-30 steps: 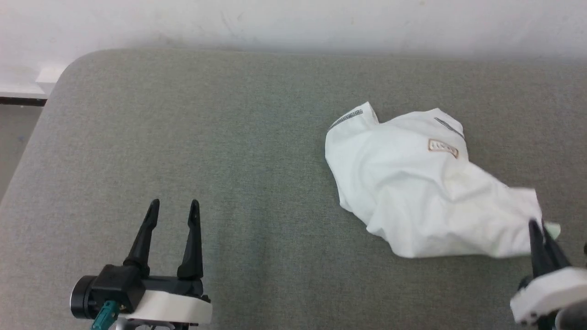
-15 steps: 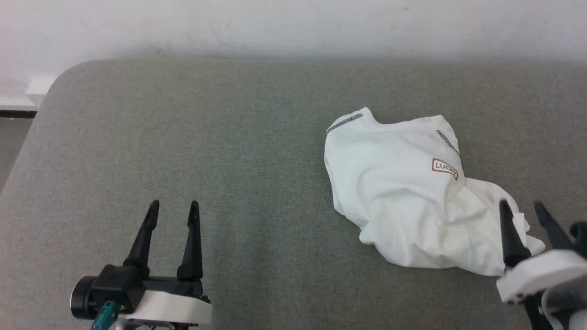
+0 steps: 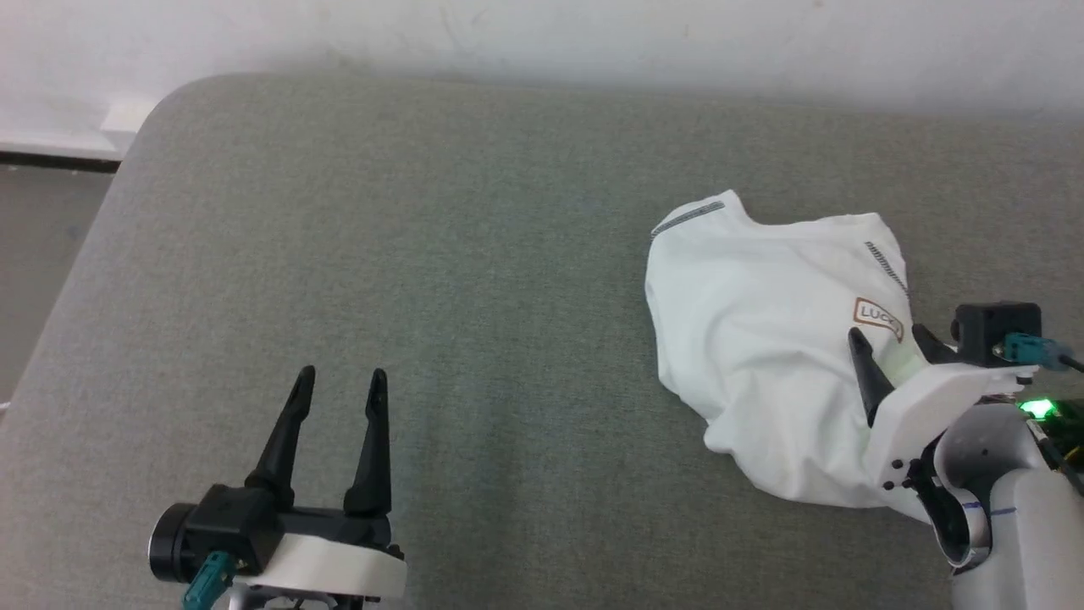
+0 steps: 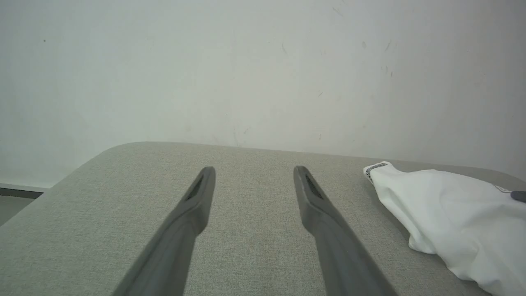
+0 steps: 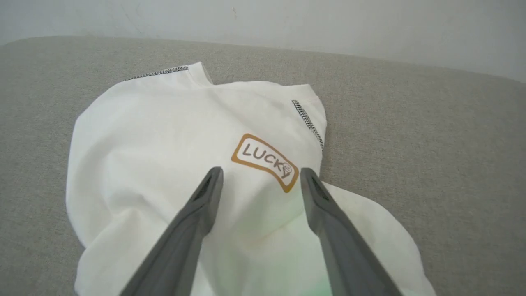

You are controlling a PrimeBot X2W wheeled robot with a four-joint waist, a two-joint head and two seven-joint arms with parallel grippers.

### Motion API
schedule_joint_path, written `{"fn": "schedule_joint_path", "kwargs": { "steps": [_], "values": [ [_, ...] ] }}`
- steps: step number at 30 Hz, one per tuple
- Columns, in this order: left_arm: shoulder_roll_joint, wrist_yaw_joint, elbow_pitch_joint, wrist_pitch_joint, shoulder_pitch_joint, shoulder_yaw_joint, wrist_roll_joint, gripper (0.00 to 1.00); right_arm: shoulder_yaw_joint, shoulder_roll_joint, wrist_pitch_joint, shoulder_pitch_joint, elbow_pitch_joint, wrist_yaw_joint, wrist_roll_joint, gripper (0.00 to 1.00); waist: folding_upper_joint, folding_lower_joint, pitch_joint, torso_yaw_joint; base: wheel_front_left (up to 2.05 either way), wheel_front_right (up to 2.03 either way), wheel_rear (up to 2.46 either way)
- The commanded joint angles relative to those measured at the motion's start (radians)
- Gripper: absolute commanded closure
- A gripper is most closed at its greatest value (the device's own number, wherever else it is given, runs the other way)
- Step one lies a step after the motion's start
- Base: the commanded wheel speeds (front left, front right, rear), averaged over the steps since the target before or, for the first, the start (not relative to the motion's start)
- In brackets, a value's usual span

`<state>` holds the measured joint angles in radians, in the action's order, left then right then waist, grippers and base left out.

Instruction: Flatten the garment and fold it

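Observation:
The garment [image 3: 762, 356], a white shirt with dark zigzag seams and a brown-bordered "LUCKY" patch [image 5: 265, 161], lies bunched in a heap on the right half of the grey padded table [image 3: 423, 280]. My right gripper [image 3: 889, 343] hangs open over the heap's near right part, its fingers astride the patch in the right wrist view, holding nothing [image 5: 261, 174]. At the lower left my left gripper [image 3: 340, 379] stands open over bare table, well clear of the shirt [image 4: 452, 213], with nothing between its fingers [image 4: 252, 170].
A pale wall [image 3: 542, 34] runs behind the table's far edge. The table's rounded far left corner [image 3: 161, 97] drops to a floor strip with a dark baseboard [image 3: 51, 159]. Bare grey surface spreads left of the shirt.
My right gripper has opened and let go of the shirt's edge, then moved up over the heap near the patch. The shirt has slumped into a tighter heap. The head camera has shifted.

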<state>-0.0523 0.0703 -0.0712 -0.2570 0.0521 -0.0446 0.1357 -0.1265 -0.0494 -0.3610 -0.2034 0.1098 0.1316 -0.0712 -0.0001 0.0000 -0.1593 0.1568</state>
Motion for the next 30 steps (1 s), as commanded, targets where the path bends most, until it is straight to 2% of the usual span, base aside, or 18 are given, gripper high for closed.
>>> {"fn": "schedule_joint_path", "kwargs": {
  "steps": [1,4,6,7,13,18,25,26,30],
  "values": [
    [0.002,-0.002,0.002,-0.005,-0.018,-0.003,0.010,0.00,-0.003,-0.001,-0.003,-0.026,0.020,-0.001,0.014,0.00,0.0001,0.0000,-0.025,0.027,0.00,0.00,0.00],
    [0.002,-0.001,0.006,-0.005,-0.027,-0.004,0.013,0.00,0.000,-0.001,0.000,-0.048,0.070,-0.001,0.029,0.00,0.0001,0.0000,-0.036,0.044,0.00,0.00,0.00],
    [0.002,0.000,0.008,-0.005,-0.031,-0.004,0.013,0.00,0.004,-0.001,0.015,-0.060,0.095,-0.001,0.034,0.82,0.0001,0.0000,-0.040,0.051,0.00,0.00,0.00],
    [0.002,0.001,0.009,-0.005,-0.032,-0.003,0.013,0.00,0.007,-0.001,0.024,-0.067,0.106,-0.001,0.035,1.00,0.0001,0.0000,-0.041,0.053,0.00,0.00,0.00],
    [0.002,0.000,0.019,-0.005,-0.031,0.001,0.013,0.00,0.056,-0.001,0.086,-0.108,0.135,-0.001,0.033,1.00,0.0001,0.0000,-0.016,0.058,0.00,0.00,0.00],
    [0.002,-0.003,0.027,-0.005,-0.021,-0.004,0.010,0.00,0.154,-0.001,0.127,-0.168,0.107,-0.001,0.015,1.00,0.0001,0.0000,0.021,0.061,0.00,0.00,0.00],
    [0.002,-0.003,0.031,-0.005,-0.010,-0.017,0.009,0.00,0.420,-0.001,0.155,-0.225,0.056,-0.001,-0.057,1.00,0.0001,0.0000,0.041,0.074,0.00,0.00,0.00],
    [0.002,-0.003,0.031,-0.005,-0.010,-0.017,0.009,0.00,0.420,-0.001,0.155,-0.225,0.056,-0.001,-0.057,1.00,0.0001,0.0000,0.041,0.074,0.00,0.00,0.00],
    [0.002,-0.002,0.037,-0.005,-0.001,-0.024,0.013,0.00,0.628,-0.001,0.147,-0.189,0.083,-0.001,-0.142,1.00,0.0001,0.0000,0.045,0.088,0.00,0.00,0.00]
  ]
}}
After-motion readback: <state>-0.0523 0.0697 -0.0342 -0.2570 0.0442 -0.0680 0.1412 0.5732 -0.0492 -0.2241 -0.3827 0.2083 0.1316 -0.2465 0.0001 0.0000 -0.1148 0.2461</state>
